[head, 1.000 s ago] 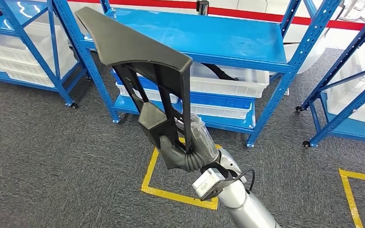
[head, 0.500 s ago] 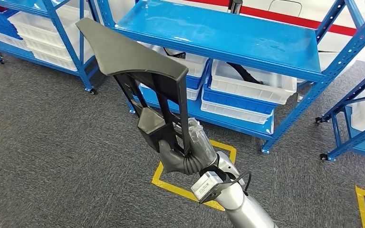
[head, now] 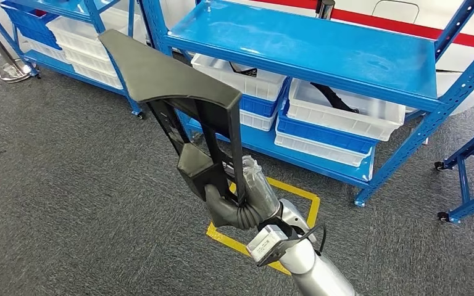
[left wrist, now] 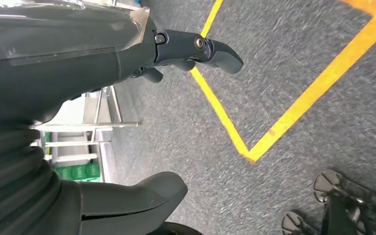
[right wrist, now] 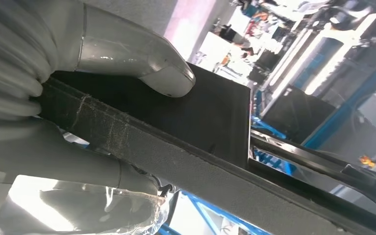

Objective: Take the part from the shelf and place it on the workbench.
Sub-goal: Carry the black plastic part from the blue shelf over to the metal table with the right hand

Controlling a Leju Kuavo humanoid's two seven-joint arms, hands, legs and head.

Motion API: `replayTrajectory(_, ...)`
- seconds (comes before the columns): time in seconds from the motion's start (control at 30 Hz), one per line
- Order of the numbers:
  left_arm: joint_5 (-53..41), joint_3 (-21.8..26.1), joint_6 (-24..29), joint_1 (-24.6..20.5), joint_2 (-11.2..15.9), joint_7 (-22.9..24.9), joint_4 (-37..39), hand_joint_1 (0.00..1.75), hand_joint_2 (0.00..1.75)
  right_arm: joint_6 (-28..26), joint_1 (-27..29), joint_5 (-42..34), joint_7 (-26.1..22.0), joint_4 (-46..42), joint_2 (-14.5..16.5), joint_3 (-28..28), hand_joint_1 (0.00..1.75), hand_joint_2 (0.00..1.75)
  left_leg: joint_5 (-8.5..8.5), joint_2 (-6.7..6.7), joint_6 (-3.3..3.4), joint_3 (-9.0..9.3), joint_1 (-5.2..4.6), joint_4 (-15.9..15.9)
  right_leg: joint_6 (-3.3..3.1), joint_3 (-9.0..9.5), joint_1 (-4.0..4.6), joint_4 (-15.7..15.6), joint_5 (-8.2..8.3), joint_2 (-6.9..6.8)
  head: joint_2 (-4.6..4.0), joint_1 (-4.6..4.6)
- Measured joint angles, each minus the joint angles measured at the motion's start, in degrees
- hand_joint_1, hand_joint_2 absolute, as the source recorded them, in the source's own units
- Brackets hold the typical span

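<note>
While the right hand (head: 247, 200) grips the black plastic part (head: 179, 98) upright, clear of the blue shelf (head: 321, 46), pickup looks done; carry and placement remain, no tabletop visible. Left hand (left wrist: 127, 49) hangs over floor, fingers apart, empty.

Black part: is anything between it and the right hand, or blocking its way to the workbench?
Nothing separates them: the right hand grips the black part directly. No workbench is visible, just blue shelving, so that path cannot be judged.
</note>
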Motion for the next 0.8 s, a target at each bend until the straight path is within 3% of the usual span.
replayTrajectory(0.07,-0.2,0.0,0.0,0.0,0.0,0.0,0.0,0.00,1.75,-0.4,0.4,0.1,0.0,0.0,0.0,0.0,1.75,1.75,-3.21,0.90,-0.46,-3.09,0.16,7.2,-0.08,-0.13,0.17,0.0,0.02,-1.06,0.00,-0.04)
replayTrajectory(0.1,-0.4,0.0,-0.1,0.0,0.0,0.0,0.0,0.00,1.75,-0.7,0.8,0.2,0.0,0.0,0.1,0.0,1.75,1.75,-3.49,1.10,-0.60,-3.66,0.21,8.8,-0.07,-0.16,0.21,0.0,0.01,-1.60,0.00,-0.04)
replayTrajectory(0.13,-0.7,0.0,-0.2,0.1,0.0,0.0,0.0,0.00,1.75,-1.0,1.3,0.5,0.0,-0.1,0.2,0.0,1.75,1.75,-2.72,1.32,-0.67,-3.10,0.26,8.1,-0.08,-0.15,0.23,0.0,-0.02,-2.13,0.00,-0.04)
replayTrajectory(0.17,-0.9,0.0,-0.3,0.1,0.0,0.0,0.0,0.00,1.75,-1.2,1.8,0.8,0.0,-0.2,0.3,0.0,1.75,1.75,-1.16,1.71,-0.68,-1.43,0.34,5.2,-0.08,-0.11,0.22,0.0,-0.06,-2.60,0.00,-0.04)
replayTrajectory(0.23,-1.4,0.0,-0.6,0.0,0.1,0.0,0.0,0.00,1.75,-1.4,2.7,1.5,0.1,-0.7,0.6,0.0,1.75,1.75,1.77,3.79,-0.48,2.88,0.29,-2.5,0.11,-0.06,0.57,0.2,-0.26,-3.35,0.00,-0.06)
replayTrajectory(0.3,-1.7,0.0,-0.7,-0.1,0.1,0.0,0.0,0.00,1.75,-1.5,3.3,1.9,0.1,-1.2,0.9,-0.1,1.75,1.75,2.57,5.16,0.19,4.80,-0.03,-6.4,0.45,-0.13,1.13,0.3,-0.45,-3.98,0.00,0.07)
replayTrajectory(0.37,-2.1,0.0,-1.2,-0.1,0.1,0.0,0.0,0.00,1.75,-1.6,3.9,2.0,0.2,-1.6,1.1,-0.2,1.75,1.75,2.57,4.37,1.08,4.64,-0.35,-6.7,0.91,-0.14,1.30,0.3,-0.59,-4.74,0.01,0.21)
replayTrajectory(0.43,-2.6,-0.1,-1.8,-0.2,0.1,0.0,0.0,0.00,1.75,-1.6,4.4,2.1,0.2,-2.0,1.3,-0.4,1.75,1.75,2.89,3.43,1.94,4.65,-0.34,-7.0,1.34,-0.74,1.05,1.6,-1.61,-3.86,0.01,0.21)
replayTrajectory(0.47,-2.9,-0.1,-1.9,-0.2,0.1,0.0,0.0,0.00,1.75,-1.6,4.6,2.2,0.2,-2.2,1.3,-0.6,1.75,1.75,3.06,2.97,2.37,4.67,-0.24,-7.2,1.32,-1.72,0.94,3.7,-2.81,-2.87,0.00,0.22)
replayTrajectory(0.53,-3.3,-0.1,-1.8,-0.3,0.3,0.0,0.0,0.00,1.75,-1.3,5.3,2.5,0.2,-2.5,1.3,-1.2,1.75,1.75,3.24,1.91,2.96,4.49,-0.22,-7.2,0.91,-5.23,0.74,11.2,-6.08,-1.11,0.00,0.25)
replayTrajectory(0.6,-3.5,-0.1,-1.6,-0.2,0.4,0.0,0.0,0.00,1.75,-1.0,6.0,2.8,0.2,-2.6,1.3,-1.5,1.75,1.75,3.38,0.61,3.15,4.27,-0.33,-7.2,0.96,-8.18,0.67,17.1,-7.88,-0.67,0.00,0.25)
replayTrajectory(0.63,-3.5,-0.1,-1.6,-0.2,0.4,0.0,0.0,0.00,1.75,-0.9,6.2,2.8,0.2,-2.6,1.3,-1.6,1.75,1.75,3.46,-0.03,3.15,4.21,-0.37,-7.2,1.25,-8.23,0.63,17.1,-7.50,-0.60,0.00,0.25)
replayTrajectory(0.67,-3.5,0.0,-1.5,-0.2,0.5,0.0,0.0,0.00,1.75,-0.8,6.3,2.8,0.1,-2.6,1.4,-1.7,1.75,1.75,3.55,-0.67,3.10,4.21,-0.38,-7.2,1.65,-7.09,0.58,14.7,-6.25,-0.43,0.00,0.25)
replayTrajectory(0.73,-3.8,0.0,-1.4,-0.2,0.5,0.0,0.0,0.00,1.75,-0.6,6.4,2.8,0.1,-2.6,1.7,-1.7,1.75,1.75,3.72,-1.84,2.80,4.23,-0.46,-7.1,2.21,-3.15,0.49,6.5,-3.06,0.95,0.00,0.26)
replayTrajectory(0.8,-4.3,-0.1,-1.2,-0.2,0.6,0.0,0.0,0.00,1.75,-0.5,6.4,2.8,0.0,-2.6,2.0,-1.8,1.75,1.75,3.94,-2.72,2.28,4.05,-0.64,-7.0,1.91,-0.72,0.51,1.5,-1.25,2.06,0.00,0.23)
